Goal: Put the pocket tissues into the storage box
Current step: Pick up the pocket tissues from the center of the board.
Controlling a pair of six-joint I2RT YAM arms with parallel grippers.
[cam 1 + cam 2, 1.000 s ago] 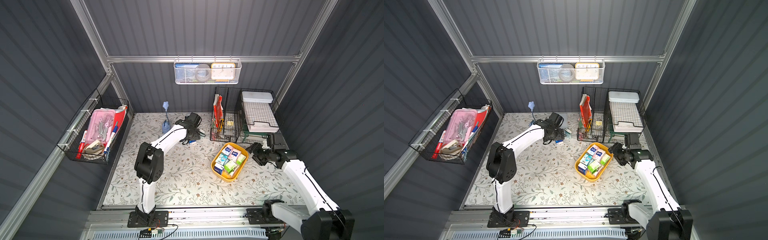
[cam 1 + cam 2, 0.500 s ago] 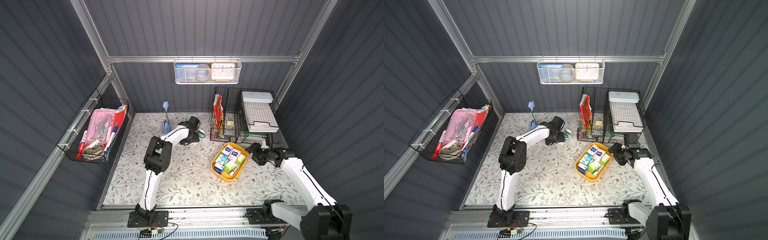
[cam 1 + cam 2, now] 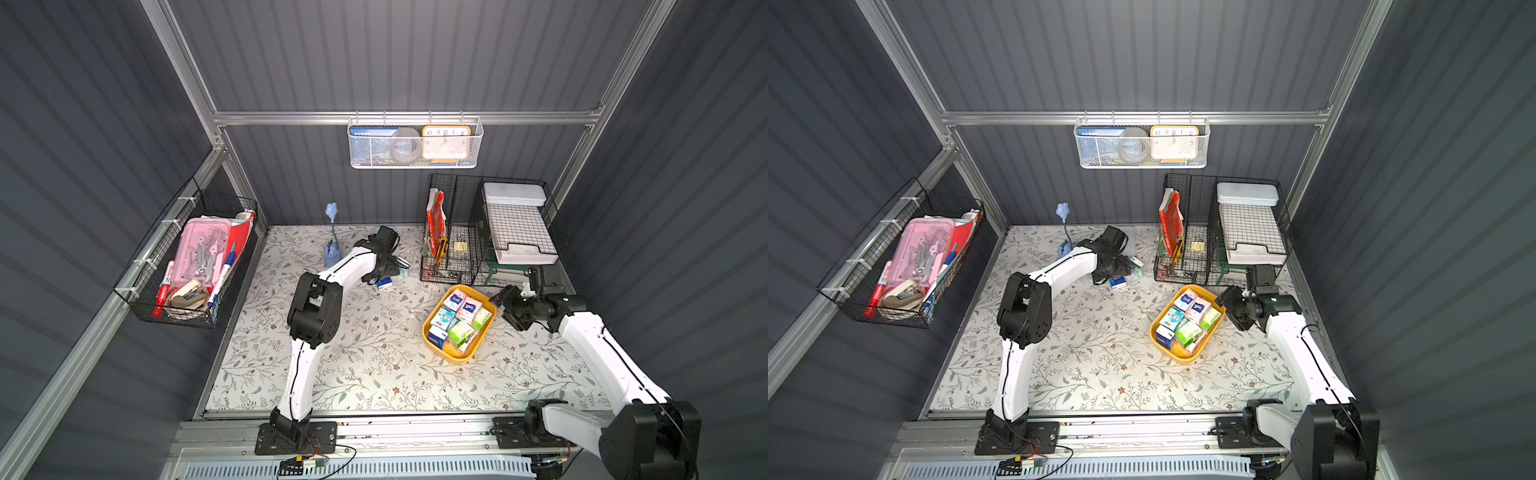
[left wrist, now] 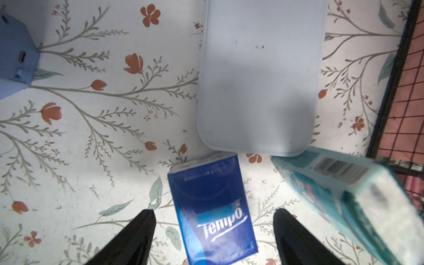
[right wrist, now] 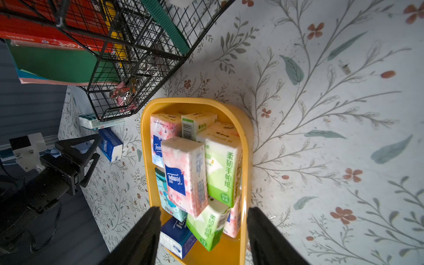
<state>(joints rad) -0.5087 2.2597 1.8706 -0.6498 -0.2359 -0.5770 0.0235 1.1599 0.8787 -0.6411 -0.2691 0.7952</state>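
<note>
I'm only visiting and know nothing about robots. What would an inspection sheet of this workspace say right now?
Surface: floral table cover, no spills seen.
Job's things: yellow storage box holds many pocket tissues; a dark blue packet and a teal packet sit outside it on the table.
Clutter: pale flat case; black wire organiser with stationery.
Claws: left claw open over the dark blue packet; right claw open at the box's end, holding nothing.
Cables: loose wires at the left arm's base.
Surroundings: grey ribbed walls; white mesh basket with a clock; black wire basket of pens.
</note>
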